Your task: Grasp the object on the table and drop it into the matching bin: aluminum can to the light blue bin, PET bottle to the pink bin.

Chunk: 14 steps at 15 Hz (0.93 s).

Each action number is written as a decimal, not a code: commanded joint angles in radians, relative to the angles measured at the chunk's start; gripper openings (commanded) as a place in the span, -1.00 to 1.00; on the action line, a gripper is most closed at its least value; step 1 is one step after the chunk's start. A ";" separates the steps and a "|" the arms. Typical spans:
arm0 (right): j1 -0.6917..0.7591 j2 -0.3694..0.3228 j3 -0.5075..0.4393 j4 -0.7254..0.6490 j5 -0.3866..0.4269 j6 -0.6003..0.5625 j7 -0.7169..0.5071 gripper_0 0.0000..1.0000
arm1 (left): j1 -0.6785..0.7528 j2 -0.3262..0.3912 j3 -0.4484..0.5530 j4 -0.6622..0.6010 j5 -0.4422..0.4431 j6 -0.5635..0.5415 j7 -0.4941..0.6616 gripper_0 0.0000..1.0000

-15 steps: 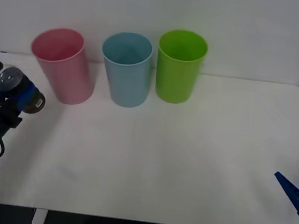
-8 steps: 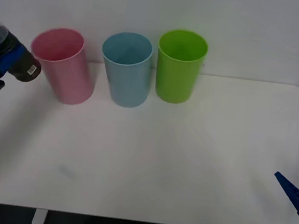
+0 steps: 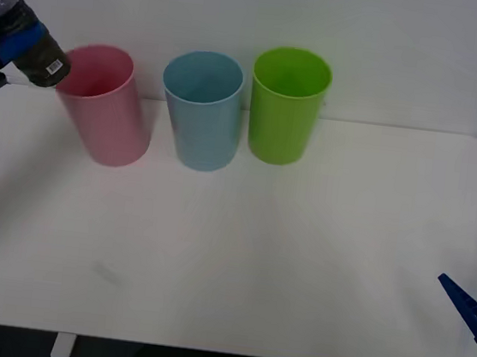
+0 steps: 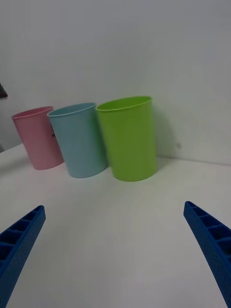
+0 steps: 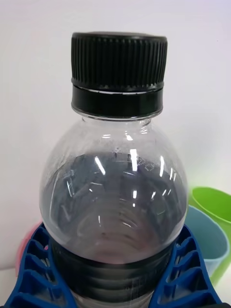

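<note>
Up beside the rim of the tall round pink plastic bin (image 3: 103,104), the left pincer (image 3: 11,41) is clamped on the small clear plastic bottle with black cap and dark label (image 5: 118,192), blue ribbed fingers (image 5: 38,269) hugging its body below the shoulder. It looks light and near empty, thin-walled and slick, so a hold on the labelled waist seems wiser than one on the tapering neck. Compared with a second ago, the bottle has climbed from low over the white table (image 3: 256,249) to just short of the pink opening. Beyond it stand the light blue round bin (image 3: 201,110) and lime green round bin (image 3: 286,105). Far across, the right pincer (image 4: 115,250) waits low with fingers apart.
</note>
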 commanded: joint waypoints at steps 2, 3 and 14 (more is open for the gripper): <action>0.000 0.000 0.000 0.000 0.000 0.000 0.000 1.00 | -0.159 0.000 -0.122 0.119 -0.019 0.020 -0.010 -1.00; 0.000 0.000 0.000 0.000 0.000 0.000 0.000 1.00 | -0.197 -0.001 -0.150 0.150 -0.022 0.024 -0.016 -1.00; 0.000 0.000 0.000 0.000 0.000 0.000 0.000 1.00 | -0.414 -0.133 -0.243 0.373 -0.126 0.030 -0.072 -0.99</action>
